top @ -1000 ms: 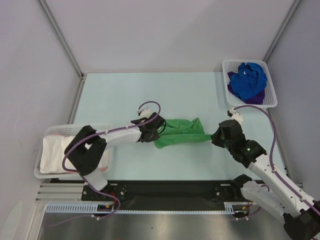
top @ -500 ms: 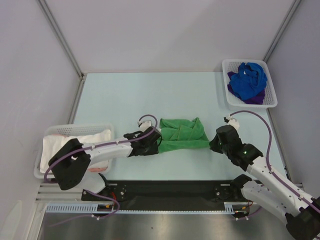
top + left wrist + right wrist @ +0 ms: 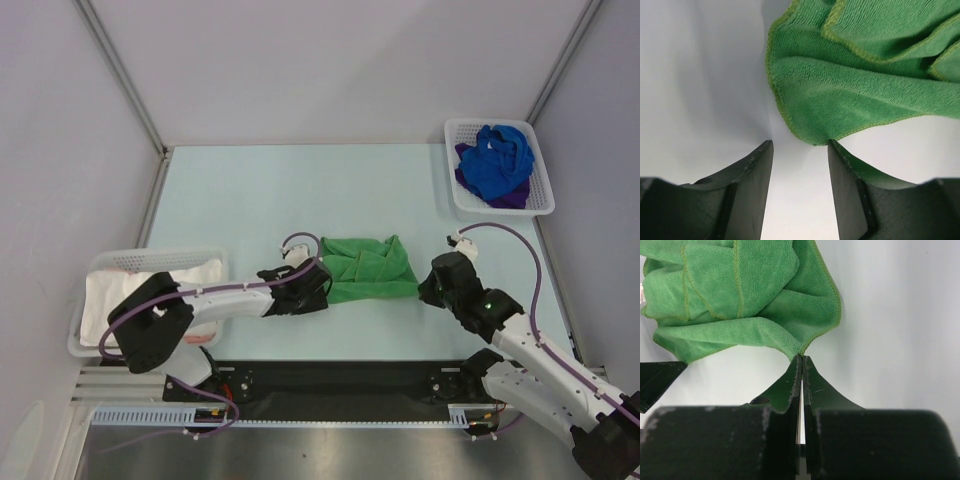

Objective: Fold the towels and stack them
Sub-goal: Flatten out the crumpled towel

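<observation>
The table is taken as the landmark. At its left near edge a basket is seen holding white and pinkish towels, laid fairly flat; whether these are properly folded cannot be told. At its far right corner a second basket holds a blue towel bunched over a purple one; both are judged unfolded and untouched.

On the table's near middle the green towel is found, doubled over into a rumpled wad with loose layers on top. Its fold is judged partial at best: the edges are not aligned and it is not yet stacked.

The left gripper is seen with its jaws apart, just beside the green towel's left corner, nothing held between them. The right gripper is seen with its jaws pressed together on the green towel's right corner, which is pinched at the tips.

Remaining work is judged considerable: the green towel is to be finished and stacked, and the blue and purple towels are still to be folded.
</observation>
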Robot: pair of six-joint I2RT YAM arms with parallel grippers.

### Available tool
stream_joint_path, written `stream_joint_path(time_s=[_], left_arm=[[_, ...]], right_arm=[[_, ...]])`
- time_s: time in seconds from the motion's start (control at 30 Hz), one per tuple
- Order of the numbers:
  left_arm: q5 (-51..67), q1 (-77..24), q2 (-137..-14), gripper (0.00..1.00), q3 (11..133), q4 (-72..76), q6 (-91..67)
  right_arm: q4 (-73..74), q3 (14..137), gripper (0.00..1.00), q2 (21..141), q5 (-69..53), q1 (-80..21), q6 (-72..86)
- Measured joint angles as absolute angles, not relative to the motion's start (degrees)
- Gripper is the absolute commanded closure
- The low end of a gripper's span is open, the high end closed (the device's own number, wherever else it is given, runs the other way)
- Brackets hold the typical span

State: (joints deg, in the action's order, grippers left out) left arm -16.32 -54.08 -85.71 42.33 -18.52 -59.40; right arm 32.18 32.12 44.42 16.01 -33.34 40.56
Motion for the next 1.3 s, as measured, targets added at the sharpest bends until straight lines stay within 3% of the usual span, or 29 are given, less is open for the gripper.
stream_joint_path(time_s=[0.23, 0.33, 0.5, 0.53, 0.83, 1.1, 1.3], left_arm=[[-16.34, -53.98, -88.07, 0.54, 43.64, -16.34, -62.06], [-16.38, -53.98, -88.79, 0.64, 43.75, -15.29, -62.78], [-16.38, -53.87, -89.71, 0.98, 43.83, -14.35, -63.40], [-16.38, -53.87, -89.76, 1.00, 43.81, -14.31, -63.42], [-19.77, -53.87, -83.74, 1.00, 45.67, -23.44, -56.66], [-24.86, -53.87, -68.34, 1.00, 59.88, -30.52, -44.64], [-27.09, -53.87, -65.56, 1.00, 68.49, -33.67, -38.24]], right_arm=[[32.01, 31.53, 1.00, 44.36, 16.05, -33.71, 40.58], [31.86, 31.24, 1.00, 44.34, 16.10, -33.71, 40.60], [31.86, 31.07, 1.00, 44.31, 16.08, -33.91, 40.60], [31.88, 31.07, 1.00, 44.29, 16.08, -33.93, 40.60], [32.69, 33.56, 1.00, 43.29, 16.05, -34.02, 39.90], [30.30, 47.51, 1.00, 43.07, 16.05, -34.15, 34.72], [27.92, 55.31, 1.00, 44.71, 15.16, -34.48, 30.87]])
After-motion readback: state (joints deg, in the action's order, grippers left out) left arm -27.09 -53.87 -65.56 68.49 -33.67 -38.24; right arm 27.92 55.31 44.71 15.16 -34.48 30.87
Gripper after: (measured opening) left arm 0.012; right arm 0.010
